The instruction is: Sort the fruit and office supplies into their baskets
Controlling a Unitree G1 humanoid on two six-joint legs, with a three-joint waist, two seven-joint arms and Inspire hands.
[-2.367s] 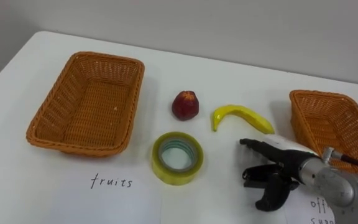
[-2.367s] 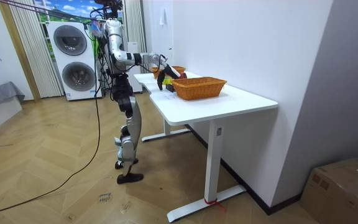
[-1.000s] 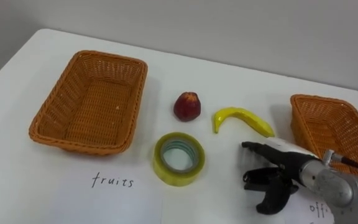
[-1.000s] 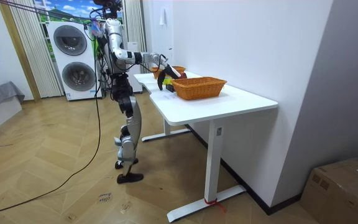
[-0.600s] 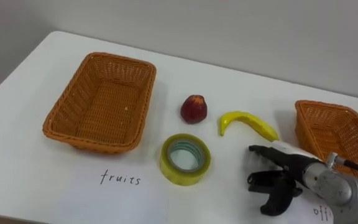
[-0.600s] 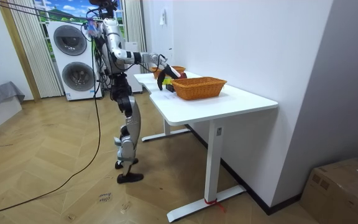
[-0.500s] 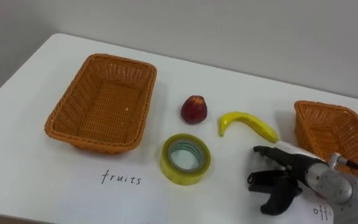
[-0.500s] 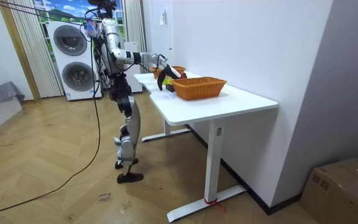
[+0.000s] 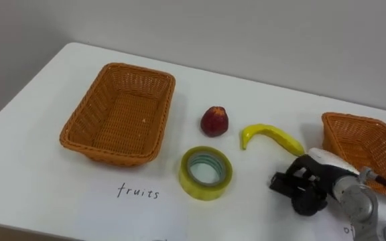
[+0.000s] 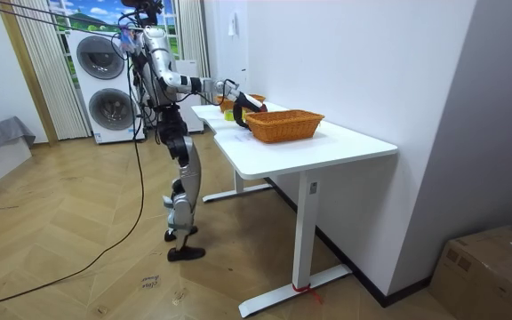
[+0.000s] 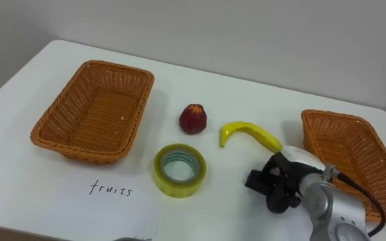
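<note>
**While the fruit and tape lie loose on the bench [image 9: 25, 167], the right robot hand [image 9: 308, 192] is closing around a black object**

Where the near right part of the bench shows in the eye views, the right robot hand hangs low with its dark fingers folded in toward the palm, and a black, block-like object is between them. The banana [image 9: 271, 138] lies just beyond the hand, close to its white back, with the curved stem end pointing to the robot's left. A small red fruit [image 9: 214, 120] sits a little further left, apart from the banana.

In front of the red fruit a roll of yellow tape [image 9: 205, 192] lies flat with its hole facing up. All three things rest on the bare benchtop, outside both baskets.

The left wicker basket [image 9: 122, 114] stands to the left of the fruit and tape. A paper sheet [image 9: 136, 209] with a handwritten word lies just in front of it. The right wicker basket [image 9: 354, 120] stands at the far right, beyond the robot hand and cut off by the edge of the view.

In the room view the robot stands upright on a wooden floor [image 10: 78, 258], at the side of the bench toward the room view's left, with one arm stretched out over the top. Two stacked washing machines [image 10: 105, 80] stand behind it.
</note>
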